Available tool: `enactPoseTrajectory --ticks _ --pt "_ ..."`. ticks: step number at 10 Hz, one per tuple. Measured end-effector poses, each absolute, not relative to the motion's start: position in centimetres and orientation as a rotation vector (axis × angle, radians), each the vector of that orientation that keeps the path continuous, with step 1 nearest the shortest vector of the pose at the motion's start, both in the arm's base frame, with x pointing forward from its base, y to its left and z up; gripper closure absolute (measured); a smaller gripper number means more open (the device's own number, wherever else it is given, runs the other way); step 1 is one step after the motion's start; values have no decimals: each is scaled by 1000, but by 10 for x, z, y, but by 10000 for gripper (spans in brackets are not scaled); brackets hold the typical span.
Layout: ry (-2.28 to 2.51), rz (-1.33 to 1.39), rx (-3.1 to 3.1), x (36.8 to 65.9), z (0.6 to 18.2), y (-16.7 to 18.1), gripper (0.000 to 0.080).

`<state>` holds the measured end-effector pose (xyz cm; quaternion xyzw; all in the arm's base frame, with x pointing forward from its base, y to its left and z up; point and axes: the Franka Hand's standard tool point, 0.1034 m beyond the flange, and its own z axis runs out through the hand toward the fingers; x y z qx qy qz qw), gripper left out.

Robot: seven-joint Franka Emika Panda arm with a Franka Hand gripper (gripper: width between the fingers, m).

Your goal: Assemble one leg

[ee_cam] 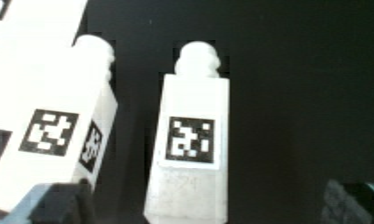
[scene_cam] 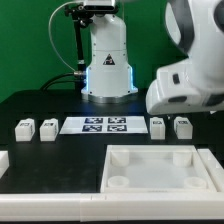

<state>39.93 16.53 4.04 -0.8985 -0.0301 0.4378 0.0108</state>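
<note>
Four small white legs with black-and-white tags lie on the black table. Two are at the exterior view's left point(scene_cam: 22, 128) point(scene_cam: 46, 127) and two at its right point(scene_cam: 157, 126) point(scene_cam: 182, 126). The arm's white wrist point(scene_cam: 185, 80) hangs over the right pair and hides the fingers in that view. In the wrist view one leg point(ee_cam: 198, 130) lies lengthwise between my dark fingertips point(ee_cam: 51, 205), with a second leg point(ee_cam: 59, 120) beside it. My gripper point(ee_cam: 205, 205) is open, and there is a gap to the leg on each side.
The marker board point(scene_cam: 100, 125) lies between the two pairs of legs. The large white square tray point(scene_cam: 150, 157) with round corner sockets sits at the front. The robot base point(scene_cam: 107, 65) stands at the back. A white part point(scene_cam: 3, 160) shows at the left edge.
</note>
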Motion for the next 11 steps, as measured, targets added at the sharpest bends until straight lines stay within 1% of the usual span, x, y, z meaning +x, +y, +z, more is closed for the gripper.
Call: enactPoseTrajectory --ticks 1,3,6,8,9,10,11 --pt "-81 1347 -2811 405 35 168 151" --pt "-44 1408 -2817 382 27 168 151" --pt "-47 1383 -2831 368 13 169 151" --pt "-48 1380 -2831 370 13 169 151" --pt "-48 1381 -2831 369 13 169 251" --pt "-48 1381 -2831 369 13 169 387" --pt "-48 1381 -2831 369 13 169 387"
